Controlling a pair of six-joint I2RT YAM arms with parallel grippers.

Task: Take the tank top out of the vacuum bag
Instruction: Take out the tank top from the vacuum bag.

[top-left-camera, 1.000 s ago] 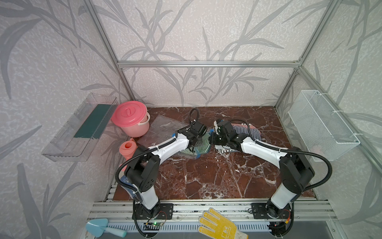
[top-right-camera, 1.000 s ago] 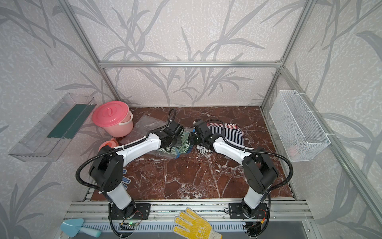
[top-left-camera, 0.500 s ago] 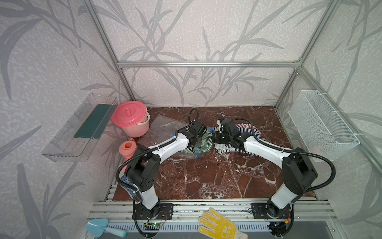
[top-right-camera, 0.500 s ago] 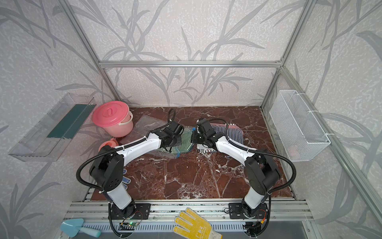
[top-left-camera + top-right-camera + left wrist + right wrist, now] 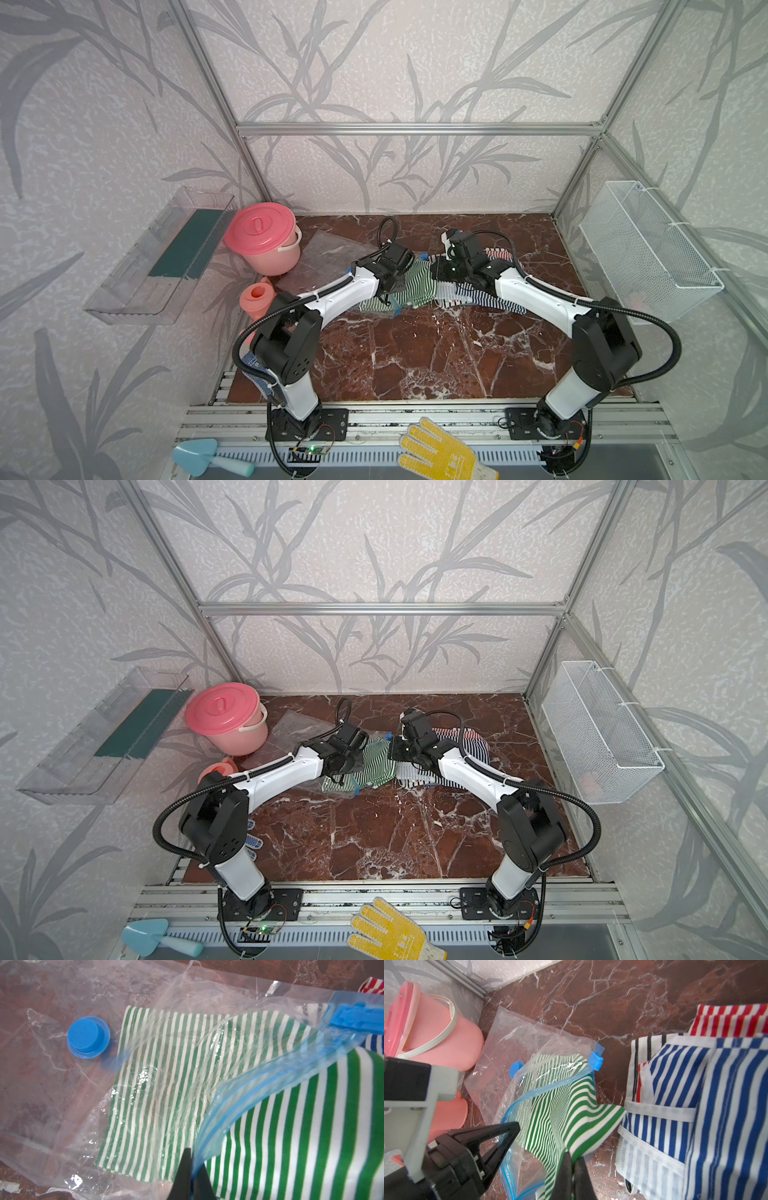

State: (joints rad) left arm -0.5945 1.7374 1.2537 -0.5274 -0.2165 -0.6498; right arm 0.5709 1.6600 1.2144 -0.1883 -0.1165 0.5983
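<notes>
Over the last second the right gripper (image 5: 574,1157), pinching the green-and-white striped tank top (image 5: 571,1109), has drawn it slightly further from the clear plastic vacuum bag (image 5: 62,1084). The bag lies toward the brown marble surface's (image 5: 415,353) far left corner, and part of the top remains inside. The left gripper (image 5: 191,1154) pinches the bag's blue zip lip. Both arms reach forward, low.

The left arm (image 5: 345,291) and right arm (image 5: 536,295) rise from bases at the near edge of the surface (image 5: 415,357). Their forearms stretch low and converge just beyond its middle, wrists near each other but apart. The left gripper (image 5: 188,1160) has its jaws pinched on the vacuum bag (image 5: 52,1088) at its zip edge. The right gripper (image 5: 573,1158) has its jaws clamped on the tank top (image 5: 571,1118).
</notes>
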